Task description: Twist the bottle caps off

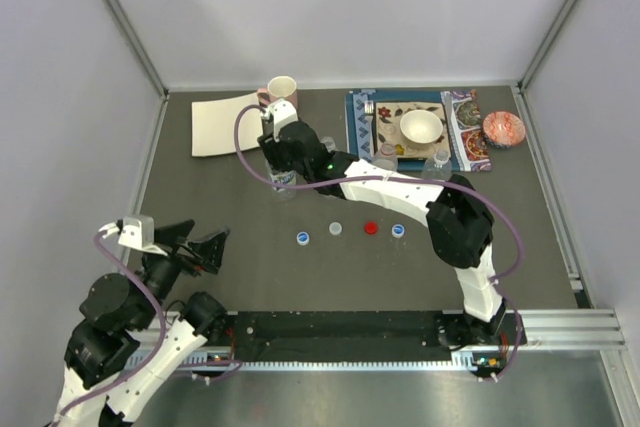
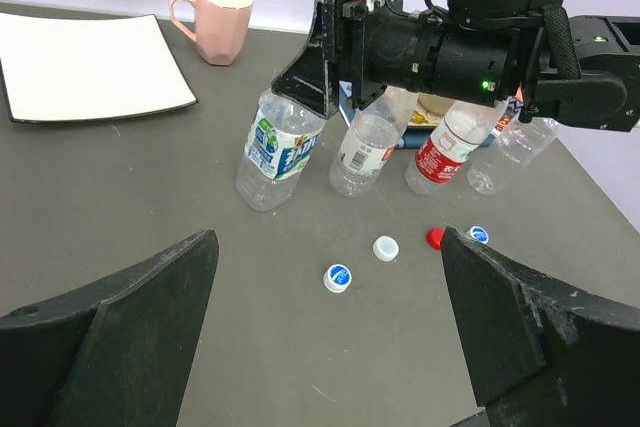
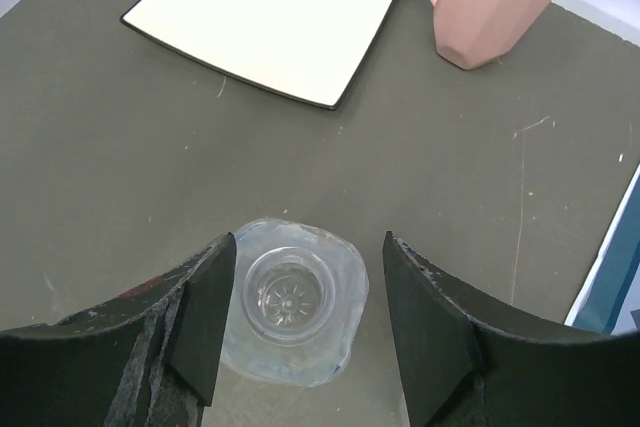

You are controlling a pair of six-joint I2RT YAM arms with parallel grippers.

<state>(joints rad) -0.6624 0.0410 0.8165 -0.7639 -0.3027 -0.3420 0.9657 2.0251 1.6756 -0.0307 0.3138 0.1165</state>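
Four caps lie in a row on the table: a blue cap (image 1: 303,237), a whitish-grey cap (image 1: 336,228), a red cap (image 1: 371,228) and a second blue cap (image 1: 398,231). All four bottles stand uncapped in the left wrist view: a blue-green labelled bottle (image 2: 275,152), a pale-labelled bottle (image 2: 364,153), a red-labelled bottle (image 2: 444,153) and a clear bottle (image 2: 508,149). My right gripper (image 3: 300,317) is open, its fingers either side of the open neck of the blue-green labelled bottle (image 3: 290,302), not touching it. My left gripper (image 2: 330,327) is open and empty, raised, to the left of the caps.
A white square plate (image 1: 225,124) and a pink mug (image 1: 282,89) sit at the back left. A patterned placemat (image 1: 462,112) with a white bowl (image 1: 421,127) and a small patterned bowl (image 1: 503,129) are at the back right. The right arm (image 1: 400,187) stretches across the table above the caps.
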